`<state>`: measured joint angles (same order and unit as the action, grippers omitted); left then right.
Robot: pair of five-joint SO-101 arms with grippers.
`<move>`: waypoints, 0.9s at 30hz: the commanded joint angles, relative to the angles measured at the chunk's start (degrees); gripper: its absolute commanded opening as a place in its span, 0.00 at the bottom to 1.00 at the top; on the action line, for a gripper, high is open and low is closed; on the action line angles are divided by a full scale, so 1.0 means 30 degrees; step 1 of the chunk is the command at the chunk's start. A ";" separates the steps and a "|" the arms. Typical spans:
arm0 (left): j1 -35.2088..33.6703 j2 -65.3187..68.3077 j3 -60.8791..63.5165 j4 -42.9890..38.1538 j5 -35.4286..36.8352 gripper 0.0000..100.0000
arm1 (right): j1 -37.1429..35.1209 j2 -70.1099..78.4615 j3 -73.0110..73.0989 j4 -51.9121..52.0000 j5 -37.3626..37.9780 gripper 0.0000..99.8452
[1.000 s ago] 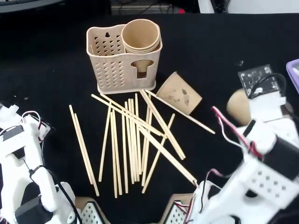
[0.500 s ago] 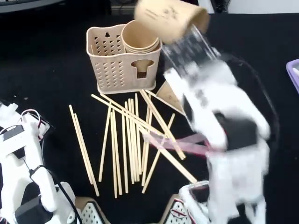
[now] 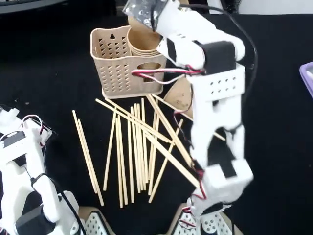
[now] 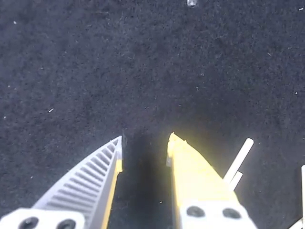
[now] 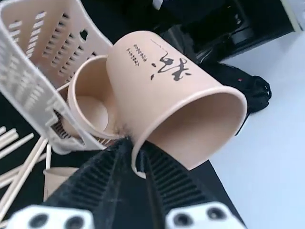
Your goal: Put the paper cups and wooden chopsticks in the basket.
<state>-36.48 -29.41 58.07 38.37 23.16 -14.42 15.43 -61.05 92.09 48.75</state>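
Clamps, with the right gripper [image 5: 135, 147], the rim of a held paper cup [image 5: 176, 105]: one finger inside the mouth, the other against the outer wall, both tight on the paper. Carries that cup tipped on its side, base end toward the stacked cups [image 5: 90, 112] nested in one compartment of the basket [image 5: 33, 86], mouth turned away from it; touching the stack or just above it, hard to tell. From the high view, places the same gripper [image 3: 146, 12] over the far rim of the basket [image 3: 115, 63], above the stacked cups [image 3: 142, 44], with the arm stretched across the table [image 3: 58, 73]. Leaves a fallen cup [image 3: 180, 95] lying on its side just beside the basket, partly behind the arm. Leaves the wooden chopsticks [image 3: 137, 147] scattered in a loose, criss-crossed fan on the black cloth in front of the basket, none inside it. Keeps the left gripper [image 4: 145, 138] low over bare cloth near the table's front left corner, fingers parted with a clear gap, gripping nothing, with one chopstick end [image 4: 238, 160] just beside the yellow finger.
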 commanded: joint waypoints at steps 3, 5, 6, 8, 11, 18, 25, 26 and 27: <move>0.0161 -0.0645 -0.0220 -0.0234 0.0029 0.16 | -0.0117 0.3092 -0.6901 0.3048 0.1963 0.01; 0.0161 -0.0645 -0.0220 -0.0234 0.0000 0.16 | -0.0117 0.3531 -0.6901 0.3018 0.2491 0.01; 0.0161 -0.0645 -0.0220 -0.0234 0.0000 0.16 | -0.0234 0.3678 -0.6696 0.3018 0.2813 0.01; 0.0161 -0.0645 -0.0220 -0.0234 0.0000 0.16 | -0.0352 0.3824 -0.6227 0.2930 0.3194 0.01; 0.0132 -0.0645 -0.0220 -0.0234 0.0000 0.16 | -0.0498 0.3678 -0.5963 0.2960 0.3223 0.01; 0.0132 -0.0645 -0.0249 -0.0234 0.0000 0.16 | -0.0469 0.2476 -0.5875 0.3018 0.3253 0.01; 0.0044 -0.0645 -0.0278 -0.0234 0.0000 0.16 | -0.0117 0.2212 -0.5465 0.3048 0.3253 0.01; 0.0073 -0.0645 -0.0278 -0.0234 0.0000 0.16 | -0.0059 0.2007 -0.5114 0.3048 0.3253 0.01; 0.0073 -0.0645 -0.0278 -0.0234 0.0000 0.16 | 0.0000 0.1714 -0.4615 0.3048 0.3253 0.01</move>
<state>-36.48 -29.41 58.07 38.37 23.16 -14.95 27.03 -76.88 99.38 57.89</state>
